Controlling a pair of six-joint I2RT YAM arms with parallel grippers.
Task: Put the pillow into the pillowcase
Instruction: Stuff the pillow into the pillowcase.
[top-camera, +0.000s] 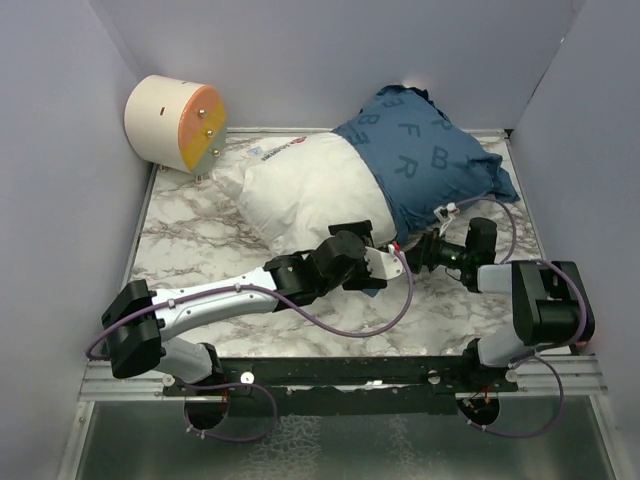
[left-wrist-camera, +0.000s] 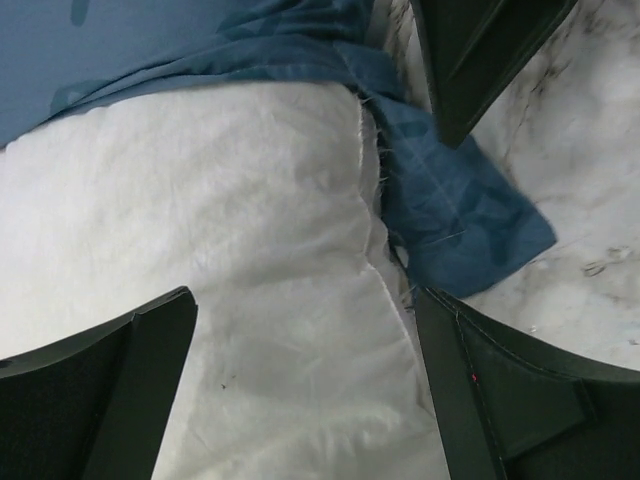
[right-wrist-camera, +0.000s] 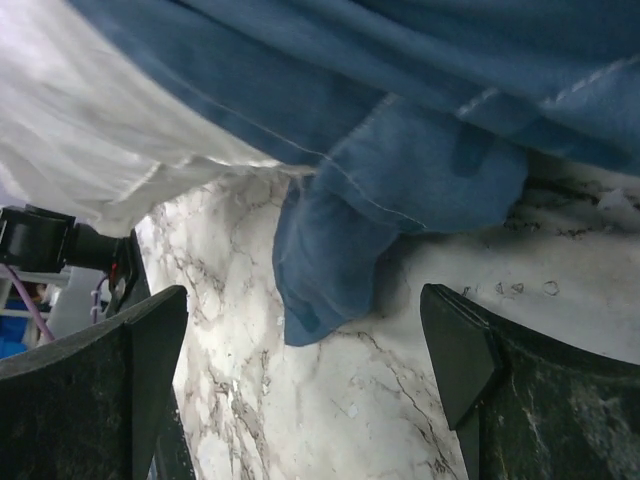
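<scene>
The white pillow (top-camera: 300, 190) lies across the marble table, its far right part inside the blue pillowcase (top-camera: 420, 150). The left part of the pillow still shows bare. My left gripper (top-camera: 383, 264) is at the pillow's near edge, by the case's opening. In the left wrist view its jaws (left-wrist-camera: 303, 300) stand open over the white pillow (left-wrist-camera: 220, 220), with the pillowcase hem (left-wrist-camera: 460, 210) just beyond. My right gripper (top-camera: 422, 250) faces it from the right. It is open (right-wrist-camera: 305, 295) above bare table, and a loose corner of the pillowcase (right-wrist-camera: 340, 260) hangs just ahead of it.
A cream cylinder with an orange face (top-camera: 175, 125) lies in the far left corner. Grey walls close in the marble table (top-camera: 200, 240) on the left, back and right. The right gripper's finger (left-wrist-camera: 480, 60) shows at the top of the left wrist view.
</scene>
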